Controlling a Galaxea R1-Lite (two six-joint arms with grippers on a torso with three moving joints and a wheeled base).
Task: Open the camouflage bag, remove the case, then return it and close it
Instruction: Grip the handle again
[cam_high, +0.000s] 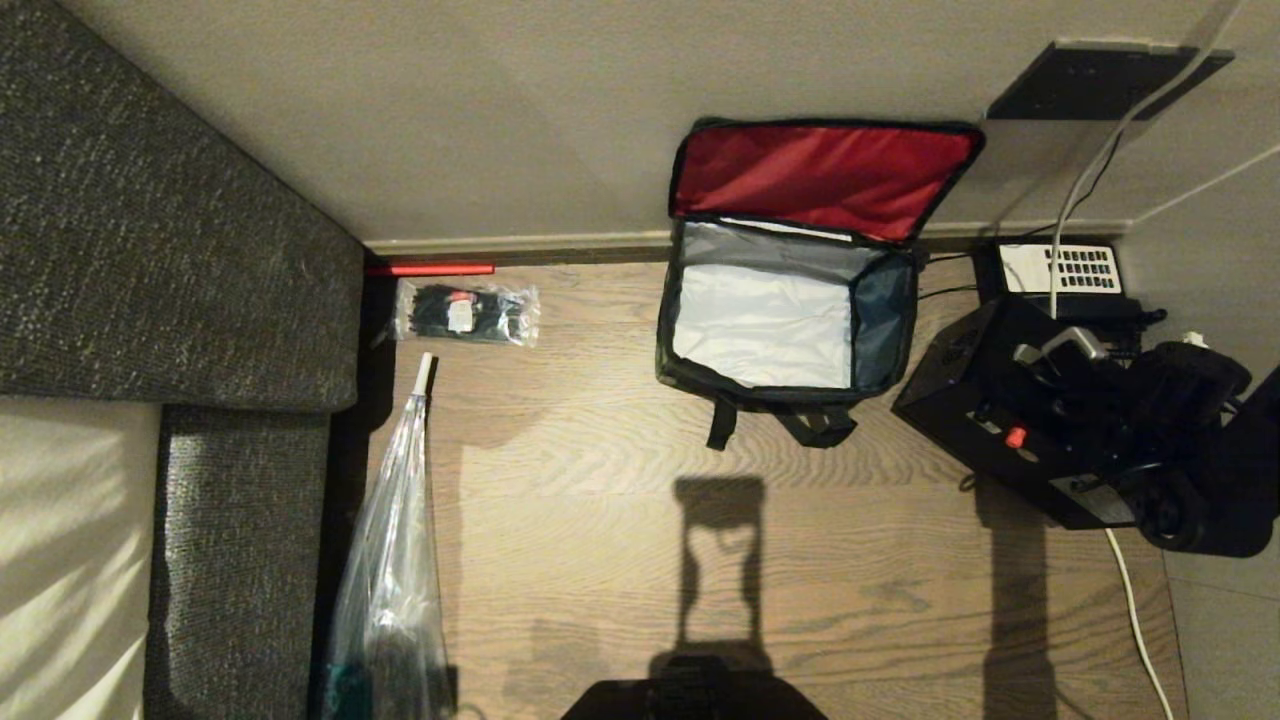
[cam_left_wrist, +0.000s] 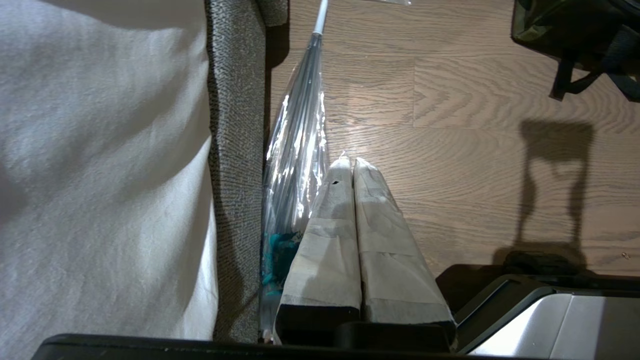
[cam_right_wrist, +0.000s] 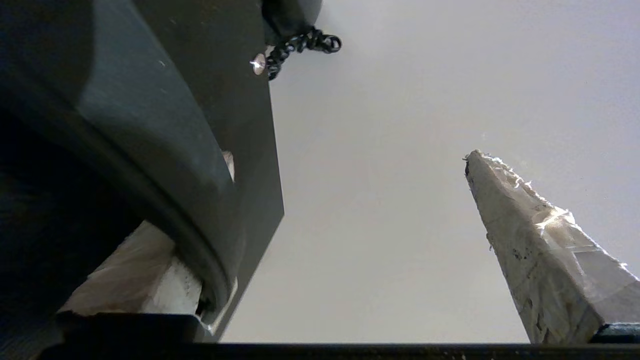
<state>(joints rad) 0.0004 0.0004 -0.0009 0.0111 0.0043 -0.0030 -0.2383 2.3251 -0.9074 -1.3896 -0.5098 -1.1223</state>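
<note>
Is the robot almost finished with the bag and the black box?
About halfway. Done: the camouflage bag lies open, red lid up, nothing showing on its pale lining, and the case stands outside on the floor to its right. In hand: the right gripper sits open at the case's handle, gripping nothing. The left gripper is shut, parked by the sofa. Left: putting the case back and closing the bag.

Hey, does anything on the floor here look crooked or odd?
Yes: the case sits askew on the floor, right of the camouflage bag, which gapes empty, red lid flipped back. The right gripper, jaws open, is at its handle. A white cable trails nearby.
</note>
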